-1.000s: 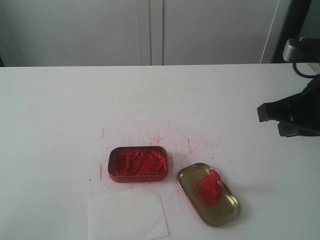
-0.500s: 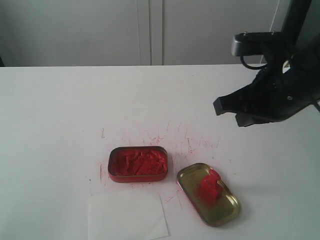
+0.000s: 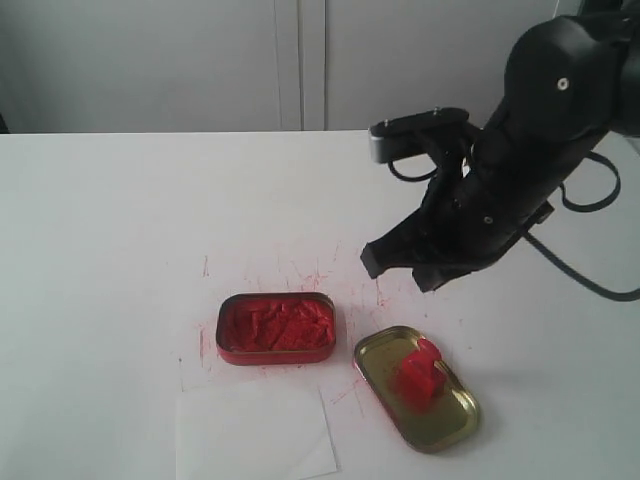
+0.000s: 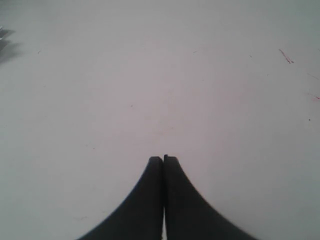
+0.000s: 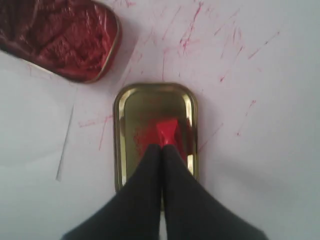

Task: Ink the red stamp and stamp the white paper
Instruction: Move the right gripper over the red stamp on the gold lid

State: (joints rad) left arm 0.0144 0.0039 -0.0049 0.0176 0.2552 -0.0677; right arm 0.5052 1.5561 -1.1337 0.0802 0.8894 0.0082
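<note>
The red stamp (image 3: 418, 375) lies in the gold lid (image 3: 372, 352) at the front right of the table; the right wrist view shows the red stamp (image 5: 167, 131) inside the gold lid (image 5: 119, 125). My right gripper (image 3: 400, 268) hangs above and behind the lid, shut and empty; from the wrist, the right gripper (image 5: 161, 148) lines up over the stamp without touching it. The white paper (image 3: 255, 432) lies at the front edge, left of the lid, and its corner is the white paper (image 5: 30, 130). My left gripper (image 4: 163, 158) is shut over bare table.
An open tin of red ink (image 3: 275, 328) sits just behind the paper and left of the lid, also seen as the ink tin (image 5: 60, 37). Red scratch marks (image 3: 330, 272) cover the white tabletop (image 3: 110, 220) around the tin. Grey cabinet doors stand behind the table.
My right arm has swung in from the right edge, leftward and down, until its gripper hangs over the lid and stamp. Stamp, tin and paper have not moved.
</note>
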